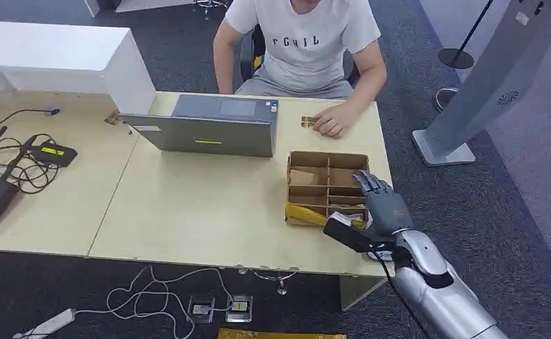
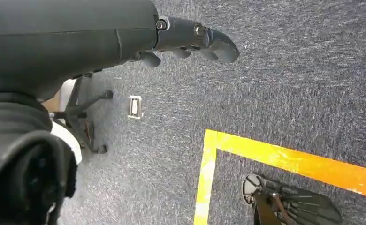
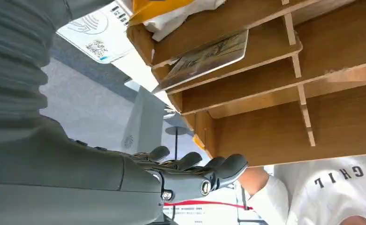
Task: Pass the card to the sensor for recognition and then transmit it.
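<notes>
Card point(image 3: 204, 58) — where do you have it?

From my right wrist view it stands tilted in one compartment of the wooden box point(image 1: 327, 157), resting against a divider. Nothing is touching it. In the compartment next to it I see a yellow packet point(image 1: 304, 214) with something white beside it.

And the right hand point(image 1: 382, 205)?

It hangs over the box's near right corner, fingers stretched out and a little apart, grasping nothing. It is near the card but not on it.

Left hand point(image 2: 190, 40)?

Hanging at the robot's side over the grey carpet. The fingers are loosely curved and released, with nothing in them. There is a yellow floor line point(image 2: 284, 157) below.

Where does the box sit?

On the pale table point(image 1: 188, 205), toward its right end and close to the near edge. A grey laptop point(image 1: 212, 126) stands behind it, to the left.

Anyone near?

A person in a white T-shirt point(image 1: 308, 42) sits at the far side. One of their hands point(image 1: 336, 120) rests on the table beyond the box, just beside a small brass-coloured object point(image 1: 306, 122) — I cannot tell what that is. A tall grey stand point(image 1: 484, 85) is on the floor, off the table's right end.
</notes>
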